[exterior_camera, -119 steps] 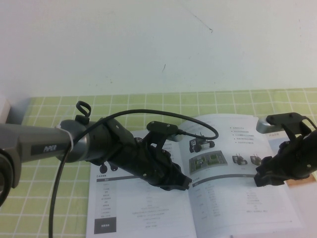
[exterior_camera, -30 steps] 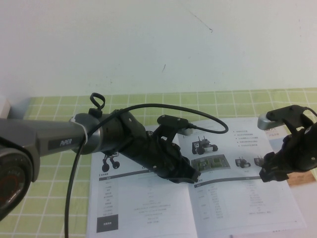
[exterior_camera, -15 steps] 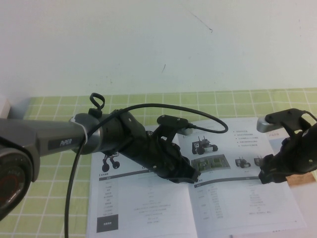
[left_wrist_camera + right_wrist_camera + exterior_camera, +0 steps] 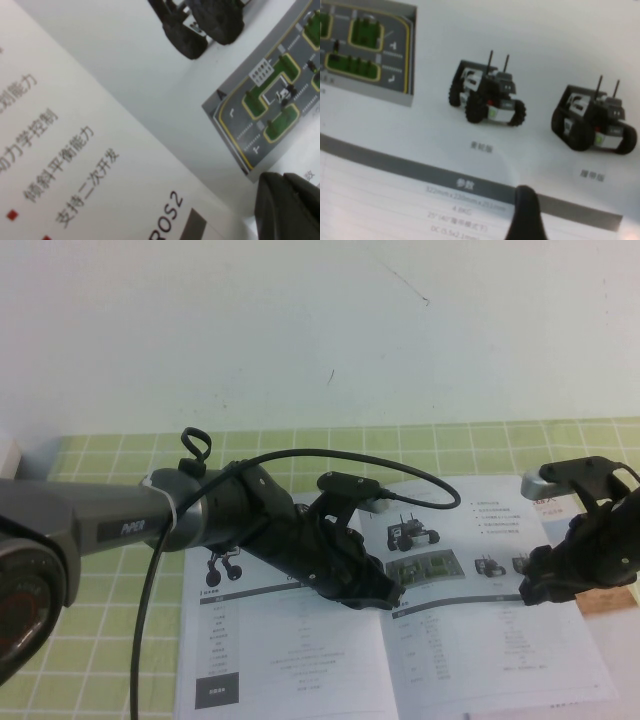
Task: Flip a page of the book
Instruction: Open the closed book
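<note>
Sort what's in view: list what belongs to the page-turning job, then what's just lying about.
Job:
- book, open flat on the table
- page, right-hand sheet with small robots and green board picture
- right gripper, open, over the page's outer edge
- left gripper, near the spine

Lying about:
- green checked tablecloth
- pale object at the far left

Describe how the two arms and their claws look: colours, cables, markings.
The left arm is a grey tube with a small white logo on a dark strip, running into a black wrist. A black cable loops over it to a small camera block. Its left claw, over the book's middle, is black. The right arm is black with a silver camera block; its right claw, by the page's right edge, is black too.
</note>
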You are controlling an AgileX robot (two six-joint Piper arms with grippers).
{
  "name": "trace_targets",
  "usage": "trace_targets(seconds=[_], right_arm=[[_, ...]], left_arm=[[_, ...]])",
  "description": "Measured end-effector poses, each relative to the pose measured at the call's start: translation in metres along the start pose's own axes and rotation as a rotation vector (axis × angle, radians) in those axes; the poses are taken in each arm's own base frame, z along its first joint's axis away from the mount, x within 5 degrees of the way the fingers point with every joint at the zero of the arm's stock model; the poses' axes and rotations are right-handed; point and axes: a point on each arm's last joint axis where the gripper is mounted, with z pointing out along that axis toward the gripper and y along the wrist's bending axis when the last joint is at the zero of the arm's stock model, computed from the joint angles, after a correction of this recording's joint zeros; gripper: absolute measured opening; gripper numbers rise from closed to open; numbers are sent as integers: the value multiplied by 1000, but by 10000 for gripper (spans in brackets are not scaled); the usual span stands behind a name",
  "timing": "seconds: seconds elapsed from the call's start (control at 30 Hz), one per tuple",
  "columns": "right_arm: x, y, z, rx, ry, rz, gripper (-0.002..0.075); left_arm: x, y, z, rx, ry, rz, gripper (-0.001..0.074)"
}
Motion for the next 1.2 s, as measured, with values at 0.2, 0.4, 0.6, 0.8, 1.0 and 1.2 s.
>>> trace_targets(seconds=[0.2, 0.4, 0.6, 0.8, 1.0, 1.2], right_arm=[[-1, -1, 2, 0, -7, -1, 377], [-2, 2, 3, -36, -26, 1, 269], [-4, 8, 4, -100, -38, 14, 248], [-7, 12, -1, -136, -12, -58, 246], [-19, 13, -23, -111, 10, -165, 246], [-16, 10, -29, -69, 48, -160, 246]], left_arm=[[0, 0, 0, 0, 0, 0, -4], [0, 0, 0, 0, 0, 6, -4], [0, 0, 0, 0, 0, 13, -4], [0, 0, 0, 1, 1, 17, -4], [-2, -1, -4, -13, -10, 36, -4], [-4, -7, -27, -90, -17, 179, -4]])
